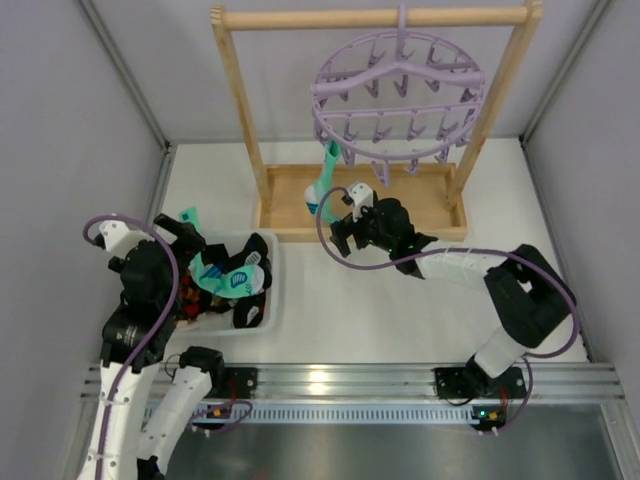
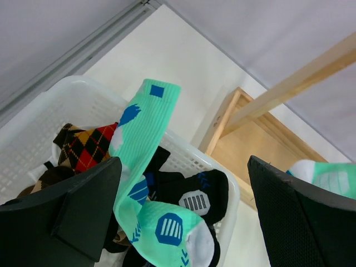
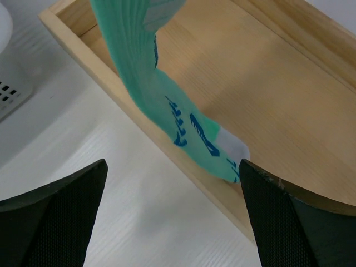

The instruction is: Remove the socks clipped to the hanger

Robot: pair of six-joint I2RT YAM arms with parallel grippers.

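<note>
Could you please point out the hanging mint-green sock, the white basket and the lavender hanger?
hanging mint-green sock (image 3: 167, 105), right wrist view, on the middle of its foot section.
white basket (image 2: 39, 125), left wrist view, on its perforated inner wall.
lavender hanger (image 1: 401, 62), top external view, on the central hub where the spokes meet.

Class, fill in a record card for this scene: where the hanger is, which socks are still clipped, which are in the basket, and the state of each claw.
hanger: lavender, hooked over the top bar of the wooden rack
still clipped: one clipped mint-green sock, hanging down toward the rack's base
in the basket: second mint-green sock, black sock, red argyle sock
left claw: open, above the basket, holding nothing
right claw: open, at the clipped sock's toe, not closed on it
</note>
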